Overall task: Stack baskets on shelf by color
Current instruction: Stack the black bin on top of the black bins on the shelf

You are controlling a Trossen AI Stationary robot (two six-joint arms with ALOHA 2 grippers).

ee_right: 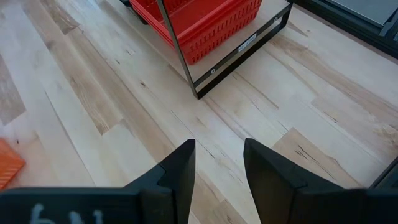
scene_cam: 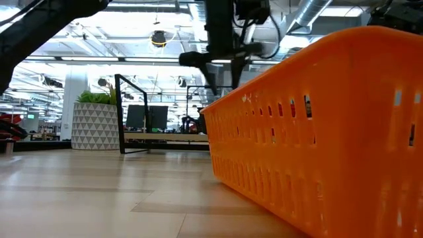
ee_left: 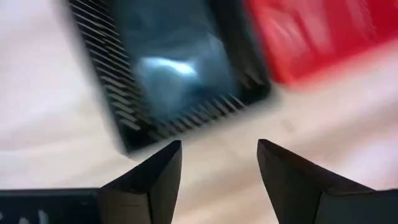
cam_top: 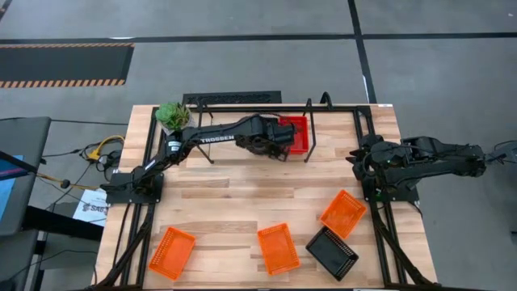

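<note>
My left gripper [ee_left: 219, 152] hangs open, fingers pointing down, over a black basket [ee_left: 168, 68] that lies beside a red basket [ee_left: 323, 37] on the shelf's light board. The fingers touch nothing. In the high view this gripper [cam_top: 275, 144] hides the black basket, and the red basket [cam_top: 295, 133] shows at the right end of the shelf [cam_top: 234, 99]. Three orange baskets [cam_top: 172, 252] [cam_top: 278, 248] [cam_top: 342, 212] and another black basket [cam_top: 332, 252] lie on the table near its front edge. My right gripper [ee_right: 219, 149] waits open at the table's right side, above bare wood.
A white plant pot [cam_top: 173, 115] stands at the shelf's left end. In the low view the nearest orange basket [scene_cam: 317, 132] fills the right half of the picture. The black arm frames [cam_top: 376, 210] run along both sides of the table. Bare wood lies between the shelf and the loose baskets.
</note>
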